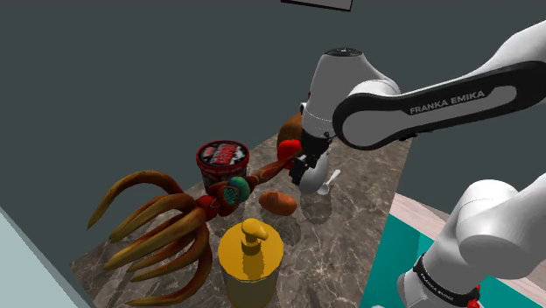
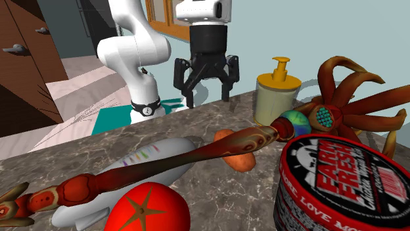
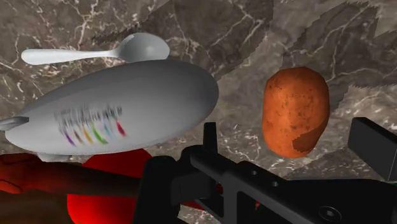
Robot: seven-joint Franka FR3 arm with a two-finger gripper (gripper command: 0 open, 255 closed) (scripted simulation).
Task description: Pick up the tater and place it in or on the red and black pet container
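I am in the approach step. My black two-finger gripper [image 2: 205,86] hangs above the brown-grey marble counter [image 1: 341,236], and nothing is gripped yet. My fingers [image 3: 375,145] stand wide apart and empty.

In the wrist view the oval, orange-brown potato [image 3: 296,118] lies on the veined stone ahead of me. It sits in the gap between the two fingers and touches neither of them. It is near a smooth white airship-shaped object [image 3: 121,108] with small coloured marks on its side. A plain white spoon [image 3: 89,55] lies on the other side of that airship.

The potato skin looks rough and speckled, with one darker patch near its end. Because the body is rounded, I judge that I should close over its narrow width, near the middle; otherwise it may roll out.

The next move, I think, is to go straight down until one finger is on each side of the potato, and then to close, keeping clear of the airship.

The goal is the round tub [image 1: 222,163] with a red and black top and white lettering, which stands near the potato. A long, glossy brown-red limb of a many-armed toy [image 1: 157,229] stretches between them, so the lift must be high enough to pass over it. The tub seems closed, so I expect to set the potato on top.

A shiny red tomato [image 2: 146,209] and a yellow pump dispenser [image 1: 250,258] are on the counter too.
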